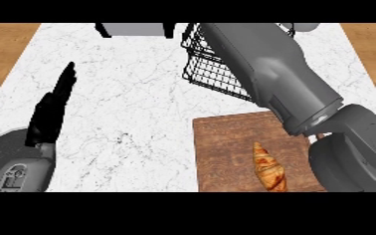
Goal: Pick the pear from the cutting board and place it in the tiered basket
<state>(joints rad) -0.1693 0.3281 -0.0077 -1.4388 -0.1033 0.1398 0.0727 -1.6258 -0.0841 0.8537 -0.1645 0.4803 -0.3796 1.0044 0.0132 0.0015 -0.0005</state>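
Note:
The wooden cutting board (228, 149) lies at the lower right of the white marble counter. No pear shows on it or anywhere else in view. The black wire tiered basket (208, 64) stands behind the board, near the counter's back edge. My right forearm (275, 69) stretches from the lower right up across the basket and covers much of it; the hand itself is cut off at the top of the view. My left hand (53, 107) rests open at the left, fingers straight and pointing away, holding nothing.
A croissant (269, 167) lies on the board's front right part. A grey box-like object (136, 29) sits at the counter's back edge, left of the basket. Wooden floor shows beyond both sides of the counter.

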